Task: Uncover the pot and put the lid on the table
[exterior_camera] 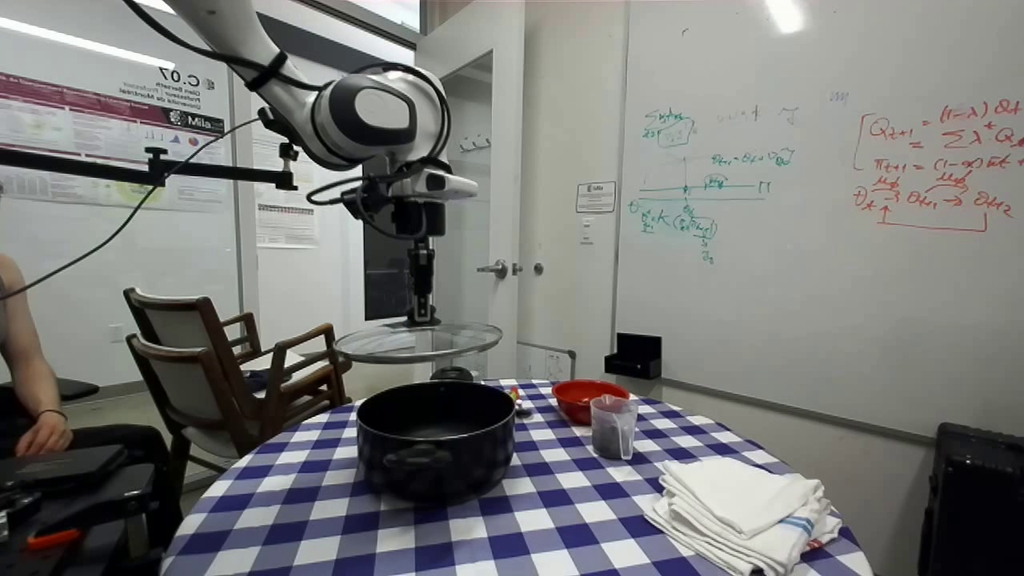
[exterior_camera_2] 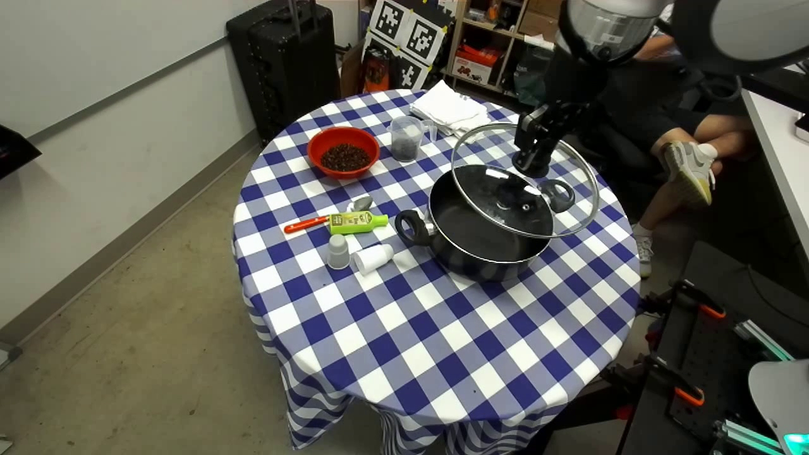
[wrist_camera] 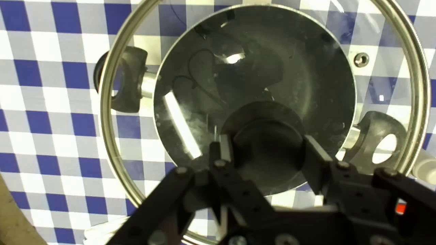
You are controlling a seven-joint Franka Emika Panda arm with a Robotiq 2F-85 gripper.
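Observation:
The lid, clear glass with a metal rim, hangs in the air above the pot, roughly level, with a gap between them. My gripper is shut on the lid's dark knob, which shows between the fingers in the wrist view. In an exterior view the lid overhangs one side of the black pot, whose inside looks empty. In the wrist view the pot shows through the glass. The pot stands on the table with the blue-and-white checked cloth.
A red bowl of dark beans, a clear measuring cup and folded white towels stand on the table. A green bottle, an orange-handled utensil and two whitish containers lie or stand near one pot handle.

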